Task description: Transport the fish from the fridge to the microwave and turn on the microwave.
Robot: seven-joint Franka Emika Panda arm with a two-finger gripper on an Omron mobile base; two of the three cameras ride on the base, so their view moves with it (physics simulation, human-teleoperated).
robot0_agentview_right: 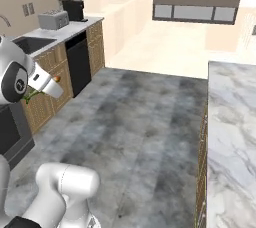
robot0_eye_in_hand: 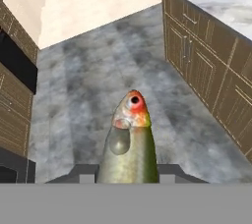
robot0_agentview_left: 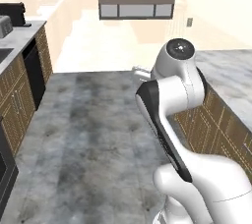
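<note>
Closest to the hand camera, the slender green-grey fish (robot0_eye_in_hand: 129, 144) with its orange-red head stands out between the two dark finger tips of the white arm's two-finger gripper (robot0_eye_in_hand: 127, 173), which is closed partway onto its body; the fish is held, clear of any shelf or counter. Its long axis runs straight out along the fingers, tail buried at the gripper and head pointing away, toward the grey mottled stone floor (robot0_eye_in_hand: 98, 85) beyond. That alignment is what the next move turns on, to my judgement: carried head-first, the fish can be pushed into an opening along its own length.

Farther out, wooden base cabinets (robot0_eye_in_hand: 211, 70) under a marble countertop (robot0_agentview_right: 232, 122) line the right side of the aisle. In the right base view the gripper's pale hand (robot0_agentview_right: 44, 84) sits at the left edge, a sliver of green showing beside it, with the black dishwasher front (robot0_agentview_right: 79, 64) beyond. Neither fridge nor microwave can be placed from here, so the carry looks midway.
</note>
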